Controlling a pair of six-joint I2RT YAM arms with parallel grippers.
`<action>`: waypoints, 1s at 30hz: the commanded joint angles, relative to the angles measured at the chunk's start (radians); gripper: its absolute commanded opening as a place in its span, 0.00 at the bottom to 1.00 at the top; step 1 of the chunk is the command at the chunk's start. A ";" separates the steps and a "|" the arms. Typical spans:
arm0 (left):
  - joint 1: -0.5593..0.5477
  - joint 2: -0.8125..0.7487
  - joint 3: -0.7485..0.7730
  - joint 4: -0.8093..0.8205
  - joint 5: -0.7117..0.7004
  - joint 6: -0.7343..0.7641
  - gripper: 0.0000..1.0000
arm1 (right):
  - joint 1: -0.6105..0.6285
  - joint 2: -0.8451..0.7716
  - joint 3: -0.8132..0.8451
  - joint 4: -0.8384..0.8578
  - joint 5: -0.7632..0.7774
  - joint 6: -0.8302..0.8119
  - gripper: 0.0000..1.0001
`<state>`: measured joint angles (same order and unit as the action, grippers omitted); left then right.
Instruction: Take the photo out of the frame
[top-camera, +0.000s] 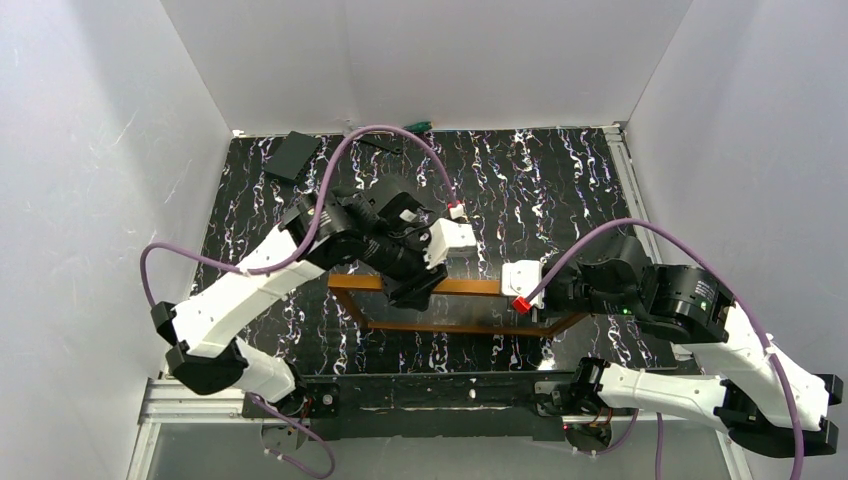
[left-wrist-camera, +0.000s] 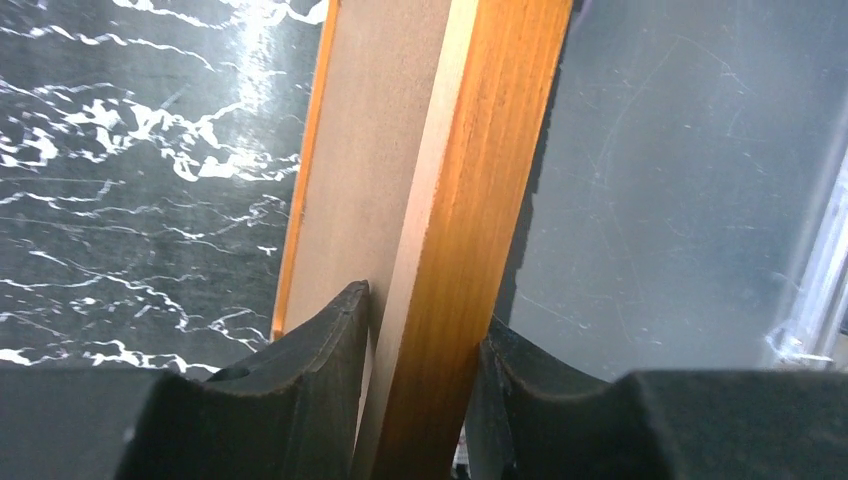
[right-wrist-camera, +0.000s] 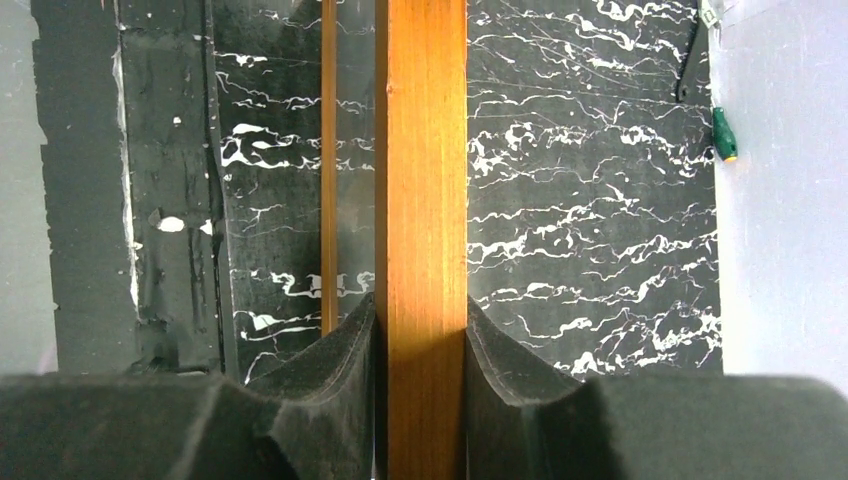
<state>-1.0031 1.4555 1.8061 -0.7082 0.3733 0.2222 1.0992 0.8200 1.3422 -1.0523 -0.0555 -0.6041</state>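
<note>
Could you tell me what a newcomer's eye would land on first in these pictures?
The orange-brown frame at the middle of the black, white-veined table, gripped from both sides. The left claw is shut on its far rail and the right claw on its right end; purple cables loop above them.

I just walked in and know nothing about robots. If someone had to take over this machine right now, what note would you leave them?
The left gripper has its fingers shut on the far rail of the frame.
The right gripper has its fingers shut on a rail at the frame's right end.
Both arms hold the frame over the middle of the tabletop, whose marbled surface shows through the opening.
The photo is not visible in any view, so I cannot tell whether it is already out.
Left to do: find the photo, free it if it is still seated, then set the frame down.
</note>
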 joint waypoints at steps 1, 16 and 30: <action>0.077 -0.047 -0.153 -0.138 -0.402 -0.018 0.00 | 0.023 -0.139 0.081 0.218 -0.075 -0.069 0.01; 0.078 -0.158 -0.281 -0.034 -0.416 0.028 0.00 | 0.022 0.059 -0.028 0.298 0.007 -0.035 0.01; 0.078 -0.225 -0.405 0.111 -0.491 -0.003 0.00 | 0.022 -0.040 -0.153 0.497 0.083 0.075 1.00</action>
<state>-0.9730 1.2129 1.5368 -0.4732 0.1562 0.3008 1.1259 0.8219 1.1965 -0.7296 0.0376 -0.6266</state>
